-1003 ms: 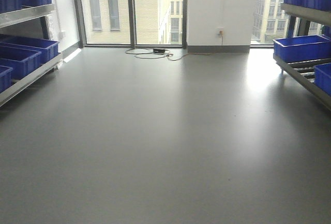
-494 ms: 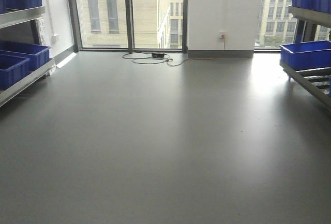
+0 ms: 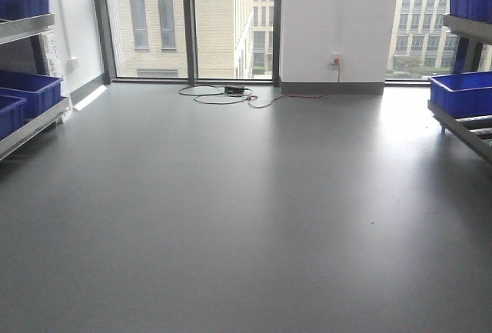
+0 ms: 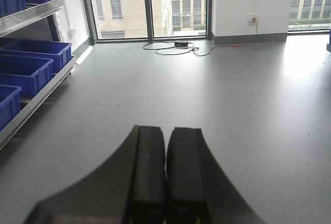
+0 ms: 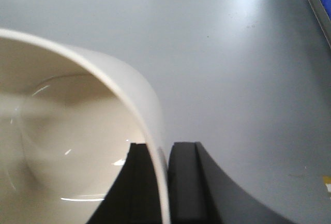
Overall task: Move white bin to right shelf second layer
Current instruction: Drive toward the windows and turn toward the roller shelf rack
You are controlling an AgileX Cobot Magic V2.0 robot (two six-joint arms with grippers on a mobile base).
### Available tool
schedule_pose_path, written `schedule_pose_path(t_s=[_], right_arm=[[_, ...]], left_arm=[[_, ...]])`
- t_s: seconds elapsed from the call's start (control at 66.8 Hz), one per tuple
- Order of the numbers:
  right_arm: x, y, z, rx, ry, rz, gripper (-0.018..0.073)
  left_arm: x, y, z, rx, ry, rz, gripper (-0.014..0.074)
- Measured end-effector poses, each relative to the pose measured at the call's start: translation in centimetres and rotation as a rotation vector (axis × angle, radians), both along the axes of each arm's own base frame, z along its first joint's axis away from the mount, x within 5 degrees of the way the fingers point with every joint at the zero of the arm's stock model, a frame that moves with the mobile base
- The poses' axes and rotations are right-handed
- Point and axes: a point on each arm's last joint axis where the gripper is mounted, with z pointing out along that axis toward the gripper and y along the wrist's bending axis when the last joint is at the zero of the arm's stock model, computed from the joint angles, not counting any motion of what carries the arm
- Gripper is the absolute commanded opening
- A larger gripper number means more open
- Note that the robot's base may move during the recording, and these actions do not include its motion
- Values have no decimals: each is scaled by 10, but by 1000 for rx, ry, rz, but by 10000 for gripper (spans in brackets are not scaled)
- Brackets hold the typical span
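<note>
Blue crates (image 3: 31,91) both sides; cable (image 3: 223,96) near window (image 3: 150,21).

Glossy cream-white rounded plastic bin (image 5: 67,131), unpatterned, in the matte black right gripper (image 5: 161,149). Plain grey smooth floor (image 5: 232,53) beyond. Left of the black left gripper (image 4: 165,131): deep blue rectangular plastic crates (image 4: 26,71) on silvery steel shelving (image 4: 41,92). Far ahead, thin black cable (image 4: 170,48), perhaps orange at one end.
</note>
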Motion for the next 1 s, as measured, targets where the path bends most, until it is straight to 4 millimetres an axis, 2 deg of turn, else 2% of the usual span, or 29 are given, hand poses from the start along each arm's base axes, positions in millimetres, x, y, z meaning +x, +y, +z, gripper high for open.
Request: schedule_pose_path(t_s=[1.003], right_arm=[[0,0,0,0,0,0,57]], left_arm=[[0,0,0,0,0,0,85]])
